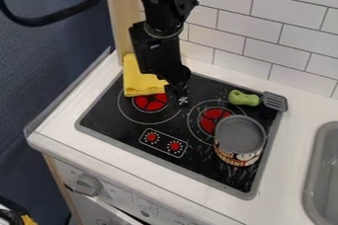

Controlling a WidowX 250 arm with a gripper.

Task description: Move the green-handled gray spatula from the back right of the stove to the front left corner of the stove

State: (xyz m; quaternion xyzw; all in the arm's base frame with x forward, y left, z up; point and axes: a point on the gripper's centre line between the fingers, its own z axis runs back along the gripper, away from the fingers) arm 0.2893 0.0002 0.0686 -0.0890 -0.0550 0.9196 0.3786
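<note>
The black gripper point(177, 96) hangs low over the back left part of the black stove top point(132, 130). Just left of it lies a folded yellow cloth point(140, 82), partly over the back left burner, with its right edge close to the gripper; whether they touch is unclear. A spatula with a green handle point(244, 98) and a grey slotted head point(274, 101) lies at the back right of the stove. An upright can point(240, 139) with a grey top and a printed label stands at the right, partly over the right burner.
A white counter point(66, 120) surrounds the stove, with a grey sink point(320, 169) at the right edge. Behind stands a white tiled wall point(284, 26). A wooden post point(124, 21) rises at the back left corner, and a knob point(87, 184) sits on the front panel.
</note>
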